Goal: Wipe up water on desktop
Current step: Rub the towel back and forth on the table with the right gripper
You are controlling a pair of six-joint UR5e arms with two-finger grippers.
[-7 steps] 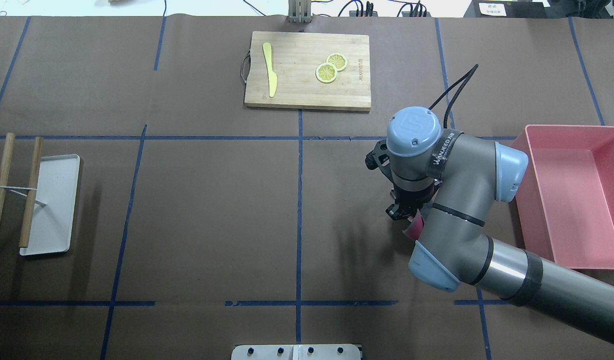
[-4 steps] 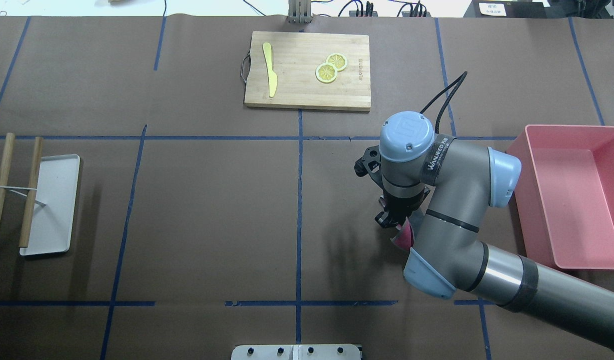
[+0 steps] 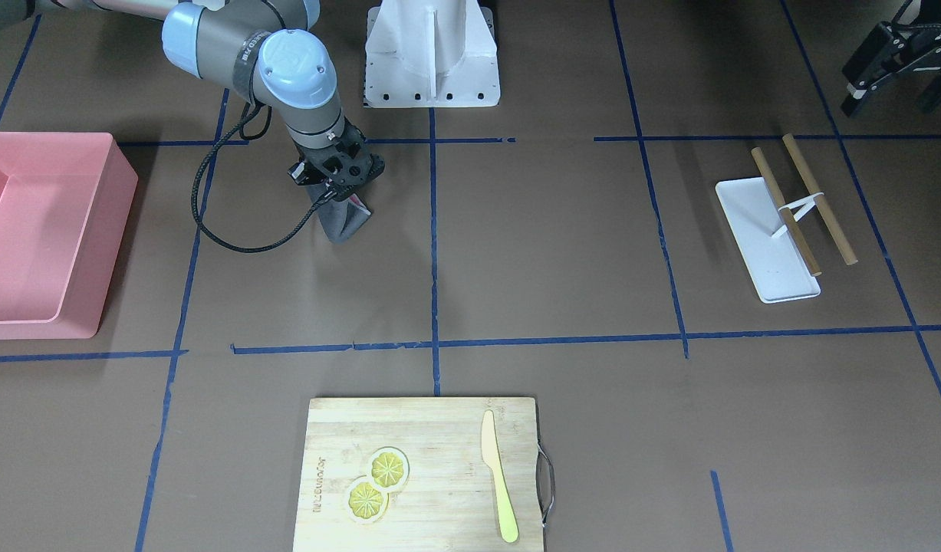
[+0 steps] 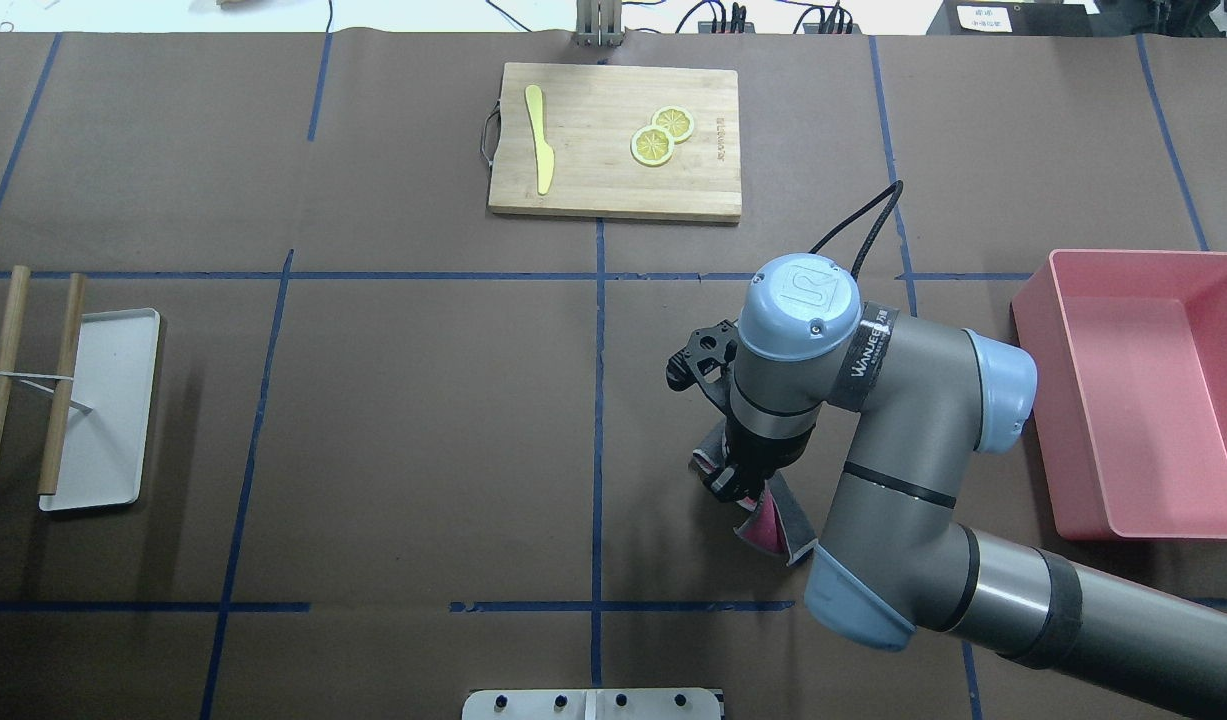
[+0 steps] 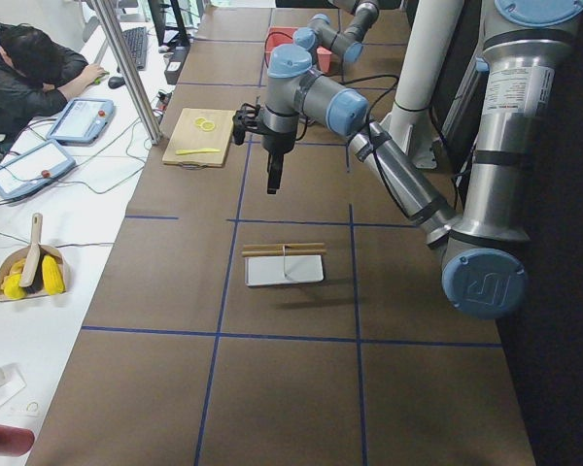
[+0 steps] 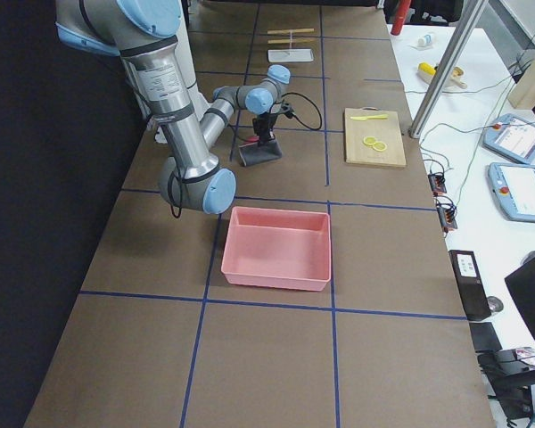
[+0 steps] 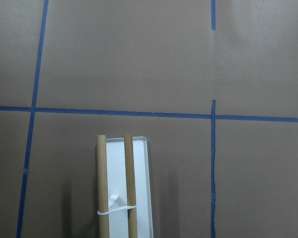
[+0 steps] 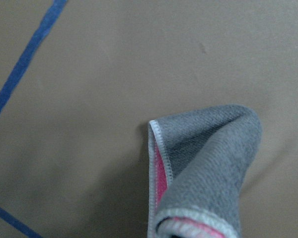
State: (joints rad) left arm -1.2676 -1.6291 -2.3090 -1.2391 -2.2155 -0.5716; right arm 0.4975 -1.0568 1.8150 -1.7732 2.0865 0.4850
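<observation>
Close to the robot's side of the desktop (image 4: 423,420), the right gripper (image 4: 735,482) is clamped on a grey cloth (image 4: 770,520) with a pink inner face. Over the last second it has swept toward the robot's left and a little nearer, and the folded cloth now drags on the brown surface behind it. That reads as a wiping stroke under way, though no wet patch can be made out in any view. The left gripper (image 3: 896,84) hangs off to its own side with jaws apart, holding nothing. Further out, the pink bin (image 4: 1058,420) on the right is empty, and the white tray (image 4: 108,420) on the left carries two banded wooden sticks (image 4: 61,390) along its length. Farthest, the cutting board (image 4: 593,185) bears a yellow knife (image 4: 541,140) and two lemon slices (image 4: 661,135).
</observation>
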